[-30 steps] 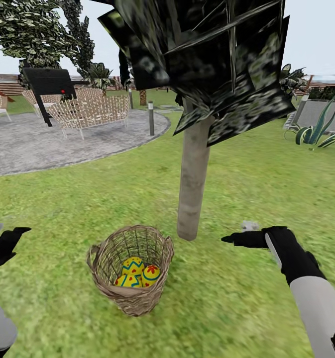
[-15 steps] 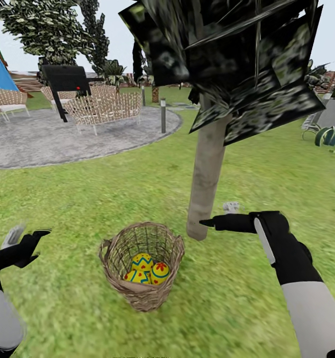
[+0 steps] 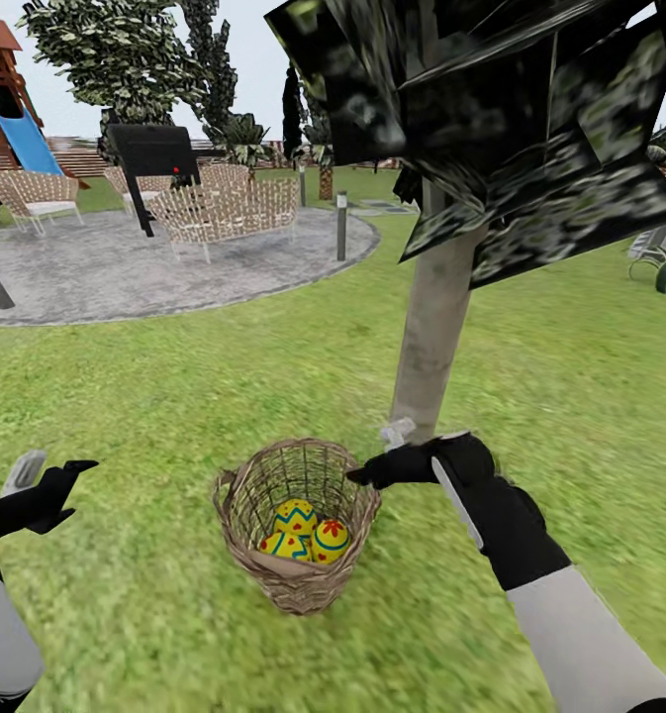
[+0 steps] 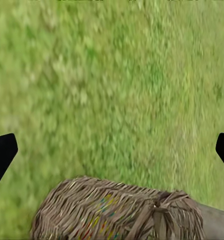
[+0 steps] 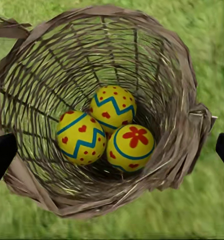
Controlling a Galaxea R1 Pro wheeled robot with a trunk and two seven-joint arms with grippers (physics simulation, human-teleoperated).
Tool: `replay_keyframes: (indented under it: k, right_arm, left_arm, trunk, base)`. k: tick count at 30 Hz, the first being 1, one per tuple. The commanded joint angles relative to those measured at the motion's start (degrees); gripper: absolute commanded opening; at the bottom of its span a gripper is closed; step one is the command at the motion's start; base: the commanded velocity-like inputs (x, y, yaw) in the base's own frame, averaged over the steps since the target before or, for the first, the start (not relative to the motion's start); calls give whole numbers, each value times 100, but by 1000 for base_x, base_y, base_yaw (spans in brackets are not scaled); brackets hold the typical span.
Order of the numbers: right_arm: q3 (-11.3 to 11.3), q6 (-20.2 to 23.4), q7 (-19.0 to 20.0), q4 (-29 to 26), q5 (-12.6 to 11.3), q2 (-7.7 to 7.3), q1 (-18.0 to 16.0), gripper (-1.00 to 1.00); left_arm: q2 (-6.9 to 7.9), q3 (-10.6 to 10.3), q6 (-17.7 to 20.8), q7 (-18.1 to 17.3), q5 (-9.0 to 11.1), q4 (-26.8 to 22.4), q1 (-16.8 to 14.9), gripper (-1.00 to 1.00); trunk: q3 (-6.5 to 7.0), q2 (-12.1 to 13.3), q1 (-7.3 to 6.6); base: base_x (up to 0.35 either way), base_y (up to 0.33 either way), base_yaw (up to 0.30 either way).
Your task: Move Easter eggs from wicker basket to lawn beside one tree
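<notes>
Presently: wicker basket upright on the lawn, just beside the grey-beige tree trunk. Contents: three Easter eggs, yellow with blue zigzags and red marks, clustered touching at the bottom. Right gripper above the basket's rim on the trunk side; its wrist view looks straight into the basket, fingers wide apart, nothing held. Left gripper low over grass, well apart from the basket, spread wide, empty. Background: paved patio, woven bench.
</notes>
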Motion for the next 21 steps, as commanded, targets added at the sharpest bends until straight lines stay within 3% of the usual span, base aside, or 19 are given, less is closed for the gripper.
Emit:
replay_keyframes:
  k: [1,3,8,11,21]
  right_arm:
    - [104,31,-338,21,24,193,-4,100]
    - [174,44,-673,189,55,518,-3,100]
    - [480,44,-871,873,79,919,-16,100]
    - [607,35,-886,952,85,1000,-19,100]
    - [970,10,-892,1243,69,1043,-20,100]
  left_arm:
    - [15,19,36,-17,-10,-8,-6,100]
    - [34,25,41,-18,-10,-21,-6,100]
    - [28,23,57,-25,-10,-26,-6,100]
    - [-1,14,52,-25,-10,-21,-6,100]
    - [-14,-14,52,-287,-10,1,-6,100]
  trunk:
    - [-5,-2,-1]
    - [-5,-2,-1]
    - [-5,-2,-1]
    - [-5,-2,-1]
    - [-5,-2,-1]
  base:
    - [0,0,3]
    - [0,0,2]
    - [0,0,0]
    - [36,0,0]
    - [100,0,0]
